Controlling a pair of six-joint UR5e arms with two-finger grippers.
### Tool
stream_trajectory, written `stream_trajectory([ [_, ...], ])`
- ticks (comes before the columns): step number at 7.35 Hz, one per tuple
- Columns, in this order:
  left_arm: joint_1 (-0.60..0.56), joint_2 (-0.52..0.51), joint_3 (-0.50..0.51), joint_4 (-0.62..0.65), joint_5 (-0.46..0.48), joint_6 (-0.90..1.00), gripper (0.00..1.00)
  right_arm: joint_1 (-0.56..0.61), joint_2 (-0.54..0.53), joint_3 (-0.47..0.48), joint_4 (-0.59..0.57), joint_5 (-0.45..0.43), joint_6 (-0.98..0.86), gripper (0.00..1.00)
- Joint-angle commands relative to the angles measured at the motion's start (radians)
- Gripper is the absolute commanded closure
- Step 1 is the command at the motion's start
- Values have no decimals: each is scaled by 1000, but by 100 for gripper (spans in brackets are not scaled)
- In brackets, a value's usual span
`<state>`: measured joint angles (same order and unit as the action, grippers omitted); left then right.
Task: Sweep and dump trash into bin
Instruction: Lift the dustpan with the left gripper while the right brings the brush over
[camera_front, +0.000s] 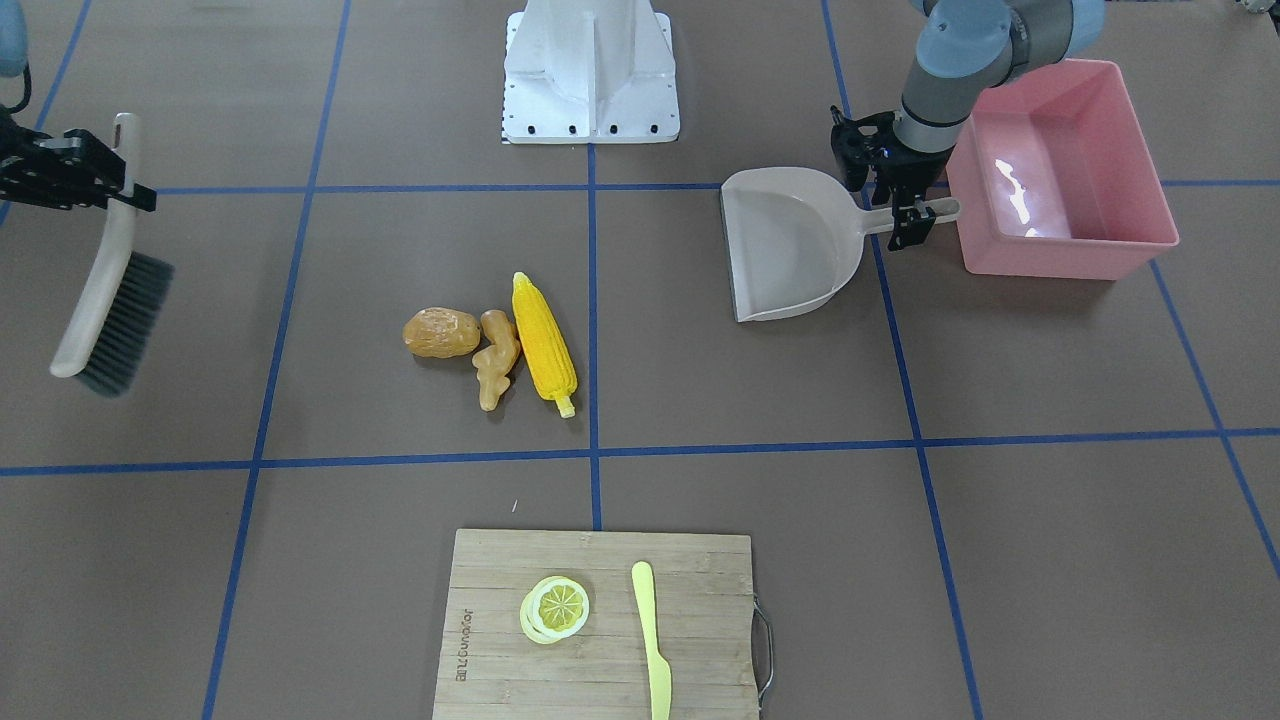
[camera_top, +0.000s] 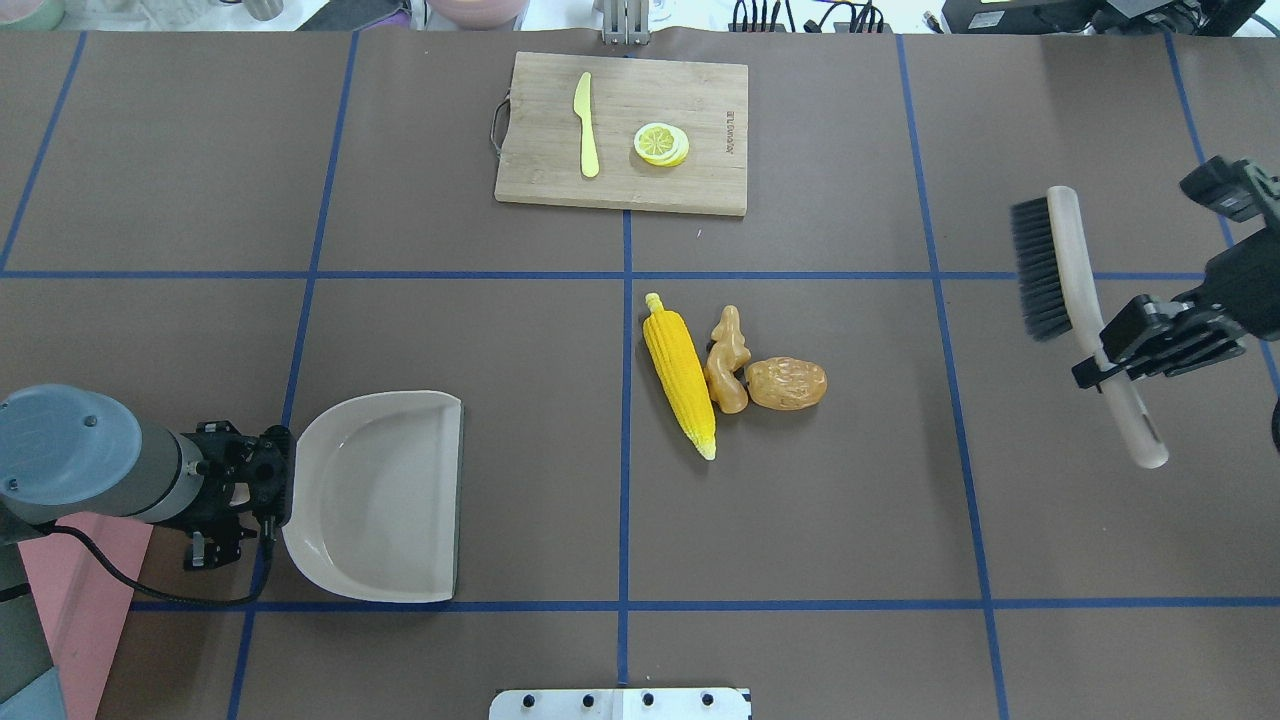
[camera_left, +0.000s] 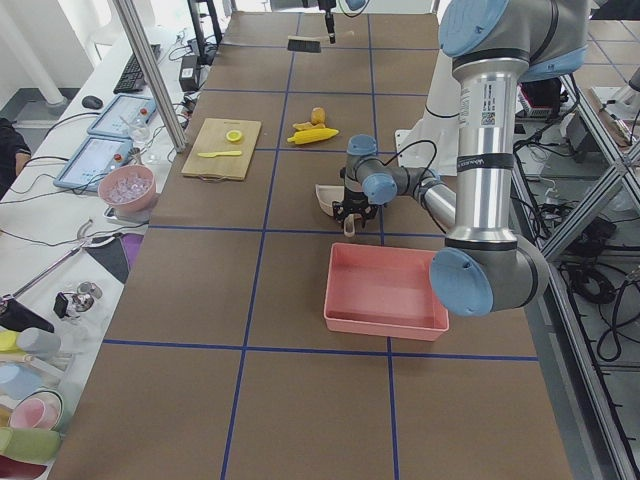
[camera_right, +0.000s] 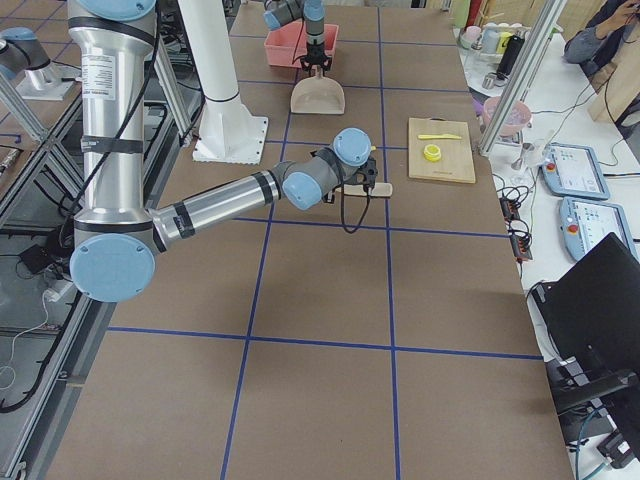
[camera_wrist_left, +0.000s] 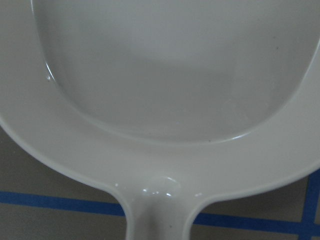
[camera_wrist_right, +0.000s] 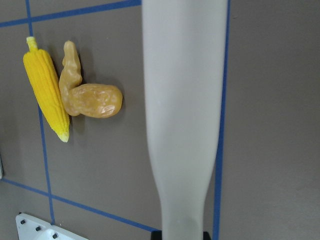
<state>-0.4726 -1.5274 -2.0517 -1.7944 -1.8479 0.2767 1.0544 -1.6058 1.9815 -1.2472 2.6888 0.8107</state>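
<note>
The left arm reaches low over the table (camera_front: 900, 560), its wrist turned down so the left gripper (camera_front: 910, 222) comes onto the handle from above, and its fingers are still closing around the handle of the beige-grey dustpan (camera_front: 790, 240). The pan lies flat with its straight open lip facing the middle of the table; whether it touches the surface cannot be told. The pink bin (camera_front: 1120, 250) stands just beside that gripper, on the side away from the pan. The right arm stretches out far across on the other side, forearm nearly level, and the right gripper (camera_top: 1110, 365) has its fingers closed around the pale handle of the brush (camera_top: 1085, 300), with the dark bristles turned toward the trash. The corn cob (camera_front: 543, 340), ginger root (camera_front: 497, 358) and potato (camera_front: 441, 332) lie bunched together on the table between the two arms, the ginger in the middle touching both, well apart from pan and brush.
</note>
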Motion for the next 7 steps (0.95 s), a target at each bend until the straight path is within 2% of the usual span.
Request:
stream_trajectory([
  [1,-12,21,-11,-26,-62,2,100,-202,44,-1,106,-166,89,100],
  [3,-21,23,-34,-17,-114,9,100,-243,130,-65,106,-195,110,100],
  [4,-53,23,-45,-7,-125,13,100,-248,154,-137,135,-193,105,100],
  [5,-61,-9,-47,45,-176,13,100,-248,162,-230,232,-188,108,100],
  [6,-66,-58,-45,85,-172,28,100,-251,167,-292,308,-187,111,100],
  [7,-76,-115,-44,154,-169,30,100,-257,202,-299,310,-185,129,100],
])
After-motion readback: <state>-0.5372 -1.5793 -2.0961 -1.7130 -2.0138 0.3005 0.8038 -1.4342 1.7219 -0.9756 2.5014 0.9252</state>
